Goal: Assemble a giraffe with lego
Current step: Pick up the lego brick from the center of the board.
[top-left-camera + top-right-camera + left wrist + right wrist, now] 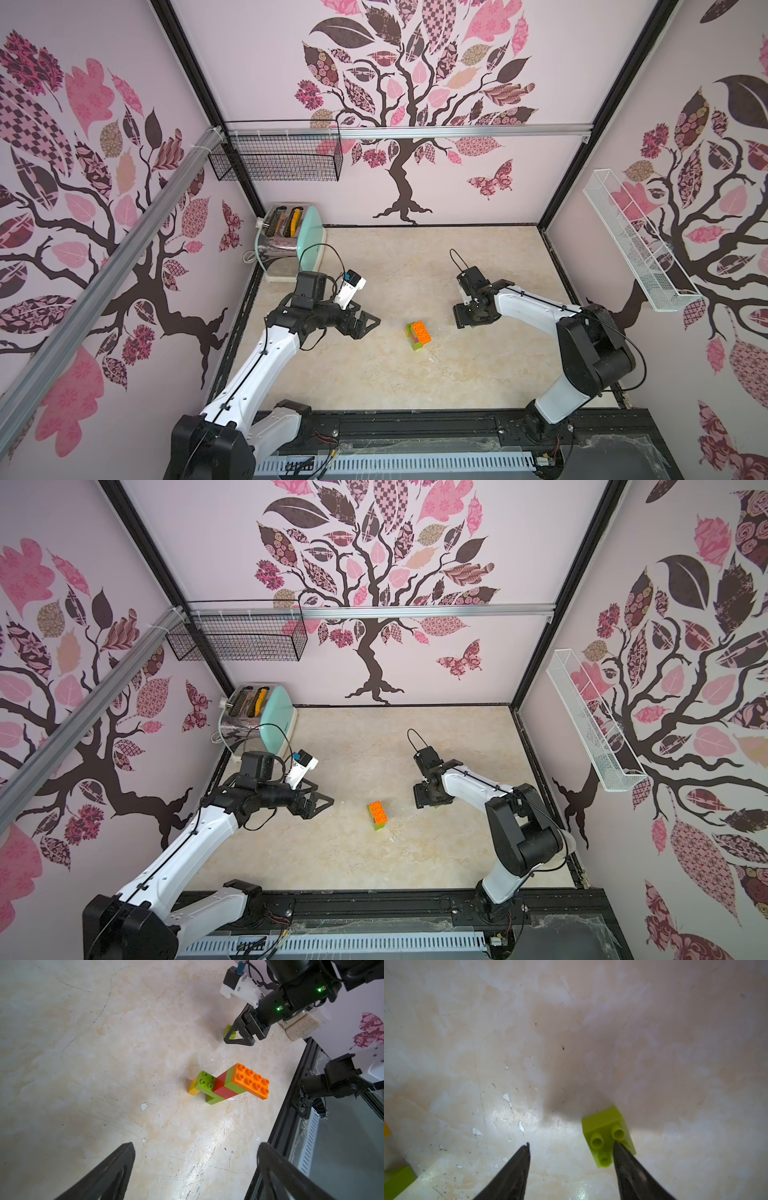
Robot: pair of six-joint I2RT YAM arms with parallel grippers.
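The giraffe [419,336] [378,814] stands on the marble table between my two arms. Its orange head brick is on top, with a red-and-green neck, lime green body and a yellow piece [193,1089] below. In the left wrist view the giraffe [228,1084] is some way ahead of my left gripper [196,1145] [370,322], which is wide open and empty. My right gripper [571,1144] [463,320] points down at the table, open. A loose lime green lego brick [608,1136] [228,1030] lies studs up, with one fingertip [618,1147] over its edge. It is only partly between the jaws.
A toaster [286,245] stands at the back left corner. A black wire basket [276,156] hangs on the back wall and a white one [636,245] on the right wall. A jar of grains [301,1026] is behind the right arm. A black rail [415,424] runs along the front.
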